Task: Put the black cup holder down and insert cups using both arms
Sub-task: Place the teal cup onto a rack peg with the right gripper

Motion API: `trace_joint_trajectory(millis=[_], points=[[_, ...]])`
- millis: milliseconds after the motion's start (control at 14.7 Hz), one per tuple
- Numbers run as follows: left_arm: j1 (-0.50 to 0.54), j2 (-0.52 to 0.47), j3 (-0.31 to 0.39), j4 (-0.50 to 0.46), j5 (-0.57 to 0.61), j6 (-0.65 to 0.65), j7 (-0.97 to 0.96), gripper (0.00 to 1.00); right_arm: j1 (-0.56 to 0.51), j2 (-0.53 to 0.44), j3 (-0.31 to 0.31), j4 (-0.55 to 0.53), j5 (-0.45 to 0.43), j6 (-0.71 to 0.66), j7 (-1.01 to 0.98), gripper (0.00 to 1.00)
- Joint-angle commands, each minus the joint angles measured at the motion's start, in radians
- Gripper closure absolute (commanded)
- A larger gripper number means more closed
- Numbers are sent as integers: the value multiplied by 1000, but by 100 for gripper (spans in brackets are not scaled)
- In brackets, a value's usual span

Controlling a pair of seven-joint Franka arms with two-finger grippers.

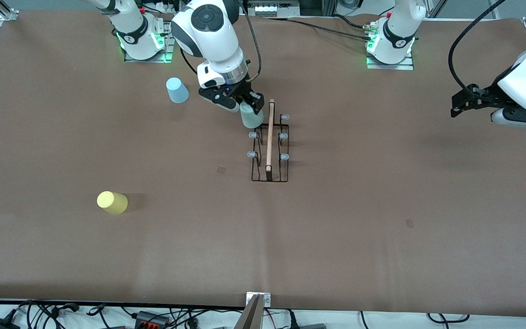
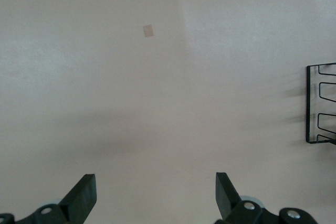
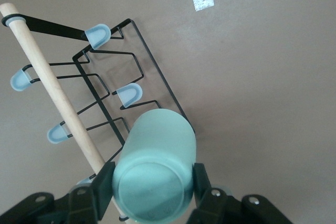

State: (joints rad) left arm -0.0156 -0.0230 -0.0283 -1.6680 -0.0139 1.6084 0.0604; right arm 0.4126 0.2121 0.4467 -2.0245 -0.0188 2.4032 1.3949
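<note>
The black cup holder (image 1: 270, 146) stands mid-table with its wooden rod handle (image 1: 270, 135) on top and light-blue-tipped pegs along both sides. My right gripper (image 1: 248, 106) is shut on the pale green cup (image 1: 251, 115) and holds it over the holder's end nearest the robots' bases; the right wrist view shows that cup (image 3: 155, 174) between the fingers (image 3: 104, 182), above the holder (image 3: 105, 93). The light blue cup (image 1: 177, 90) and the yellow cup (image 1: 112, 202) rest on the table. My left gripper (image 1: 458, 104) is open and empty, waiting at the left arm's end.
The brown table (image 1: 381, 205) carries small tape marks (image 1: 221, 169). The left wrist view shows bare table and one end of the holder (image 2: 320, 103). Cables run along the table's near edge.
</note>
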Motion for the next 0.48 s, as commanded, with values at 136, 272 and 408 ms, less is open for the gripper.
trace_joint_trajectory(millis=[136,272,408], points=[[-3,0,7,10,-21,-4,26,0,9,41,3,26,-20,25,27,0],[-3,0,7,10,-21,-7,26,0,6,40,1,27,-20,25,15,0],[-3,0,7,10,-23,-7,26,0,-5,35,-2,49,-21,16,0,0]])
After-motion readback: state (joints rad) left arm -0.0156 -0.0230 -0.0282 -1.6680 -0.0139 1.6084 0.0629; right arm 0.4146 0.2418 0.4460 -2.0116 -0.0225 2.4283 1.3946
